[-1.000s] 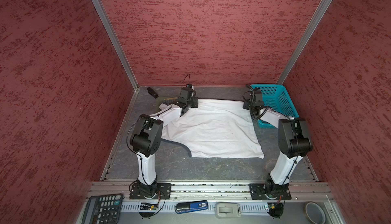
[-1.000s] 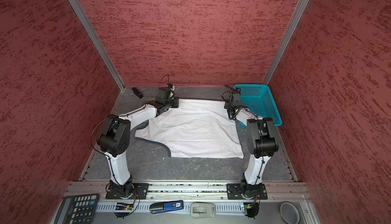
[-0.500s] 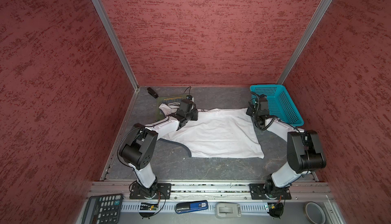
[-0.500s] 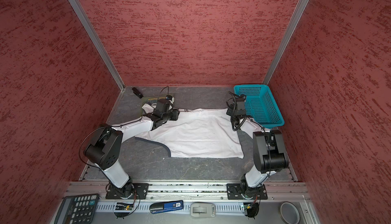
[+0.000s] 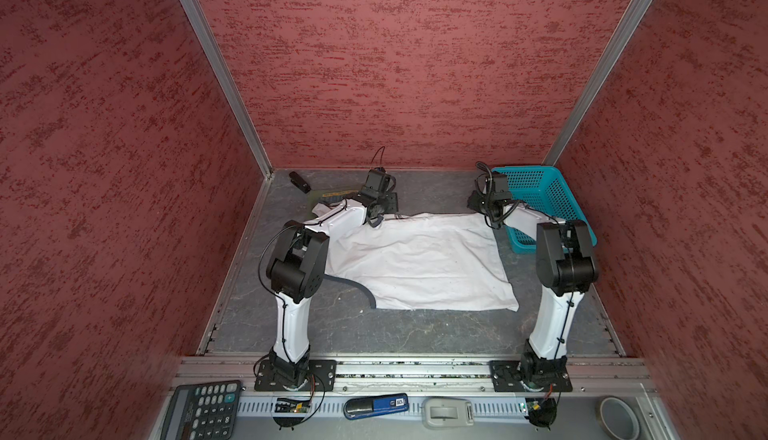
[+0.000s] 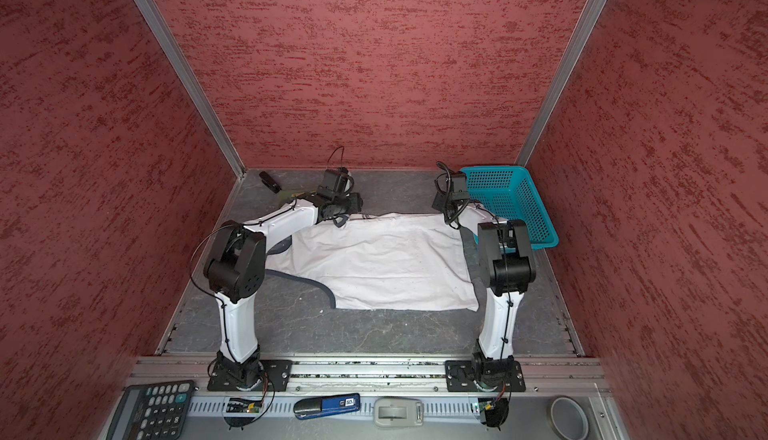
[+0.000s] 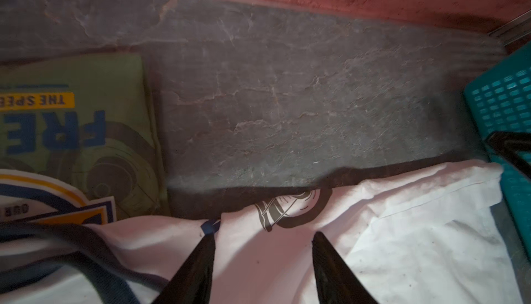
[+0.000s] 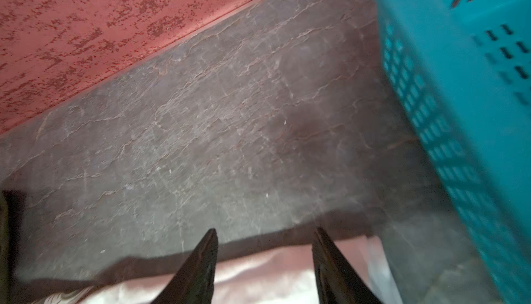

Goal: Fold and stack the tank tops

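Note:
The white tank top [image 5: 419, 263] [image 6: 382, 263] lies flat across the middle of the table, its grey-trimmed armhole [image 5: 357, 288] curving off the front left. An olive green tank top [image 5: 332, 197] [image 7: 71, 110] lies folded at the back left, partly under the white one's printed corner. My left gripper [image 5: 376, 221] [image 7: 263, 236] hovers open over the white top's far edge, with nothing between its fingers. My right gripper [image 5: 491, 219] [image 8: 264, 232] is open too, just above the far right corner of the white cloth [image 8: 258, 276].
A turquoise mesh basket [image 5: 544, 205] [image 6: 511, 205] [image 8: 465, 87] stands at the back right, close to my right arm. A small black object [image 5: 299, 181] lies in the back left corner. Red walls enclose three sides. A calculator [image 5: 201, 411] and a tape roll [image 5: 619, 417] sit on the front rail.
Both grippers have gone from shut to open and let go of the white tank top's far edge. That edge now lies slightly nearer the front than a second ago.

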Tool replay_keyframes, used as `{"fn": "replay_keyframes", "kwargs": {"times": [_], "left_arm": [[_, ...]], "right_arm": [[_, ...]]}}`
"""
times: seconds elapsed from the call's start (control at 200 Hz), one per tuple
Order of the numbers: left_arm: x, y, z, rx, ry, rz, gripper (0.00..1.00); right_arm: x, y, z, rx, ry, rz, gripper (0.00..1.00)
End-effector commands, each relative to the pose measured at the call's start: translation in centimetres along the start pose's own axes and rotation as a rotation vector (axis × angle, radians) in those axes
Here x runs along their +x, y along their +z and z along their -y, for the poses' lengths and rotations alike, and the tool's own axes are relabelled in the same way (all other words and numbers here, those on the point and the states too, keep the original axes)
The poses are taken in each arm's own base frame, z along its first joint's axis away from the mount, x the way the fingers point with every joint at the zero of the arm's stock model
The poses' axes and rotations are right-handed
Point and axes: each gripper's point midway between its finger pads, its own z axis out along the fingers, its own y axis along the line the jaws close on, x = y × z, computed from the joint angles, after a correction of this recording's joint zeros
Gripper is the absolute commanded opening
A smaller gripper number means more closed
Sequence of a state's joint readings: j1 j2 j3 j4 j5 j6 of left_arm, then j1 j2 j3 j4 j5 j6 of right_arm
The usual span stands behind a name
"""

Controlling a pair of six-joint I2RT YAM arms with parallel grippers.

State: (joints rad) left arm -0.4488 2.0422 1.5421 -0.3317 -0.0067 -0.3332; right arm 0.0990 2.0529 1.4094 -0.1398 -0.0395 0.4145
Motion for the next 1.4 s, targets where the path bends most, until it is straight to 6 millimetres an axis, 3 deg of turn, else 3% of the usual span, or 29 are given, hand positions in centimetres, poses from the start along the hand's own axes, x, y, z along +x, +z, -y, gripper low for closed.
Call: {"fn": "replay_keyframes", "kwargs": {"times": [0.0, 0.115, 0.291, 0.586, 0.751, 0.937, 1.042, 1.127, 1.272, 1.392], "left_arm": [[2.5, 0.3, -0.4, -0.006, -0.017, -0.113, 0.55], [3.5, -0.2, -0.5, -0.006, -0.015, -0.126, 0.54], [5.1, -1.7, -1.1, -0.011, -0.014, -0.111, 0.53], [8.3, -2.4, -1.6, -0.017, -0.003, -0.119, 0.53], [9.5, -2.9, -1.5, -0.017, 0.012, -0.117, 0.53], [9.1, -3.5, -1.9, -0.044, 0.019, -0.097, 0.53], [8.0, -3.9, -1.2, -0.025, 0.021, -0.077, 0.53], [7.1, -3.7, -0.3, -0.010, 0.028, -0.071, 0.54], [6.7, -2.5, 0.3, -0.001, 0.025, -0.091, 0.54], [6.9, -1.4, 0.0, -0.016, 0.017, -0.114, 0.54]], "right_arm": [[1.7, 1.2, -0.3, 0.013, -0.021, -0.110, 0.55], [2.9, 1.1, 1.3, 0.092, -0.010, -0.149, 0.55], [4.3, -1.4, 3.1, 0.157, 0.002, -0.130, 0.55], [6.8, -5.0, 6.0, 0.246, 0.017, -0.108, 0.55], [5.7, -7.2, 4.5, 0.167, -0.001, -0.050, 0.55], [5.6, -9.1, 3.1, 0.105, 0.014, -0.045, 0.55], [5.0, -9.0, 1.8, 0.067, -0.010, -0.039, 0.56], [4.6, -7.7, 1.3, 0.073, -0.022, -0.068, 0.58], [5.4, -4.6, 2.0, 0.147, -0.010, -0.163, 0.61], [6.2, -4.3, 2.6, 0.178, -0.010, -0.186, 0.60]]}}
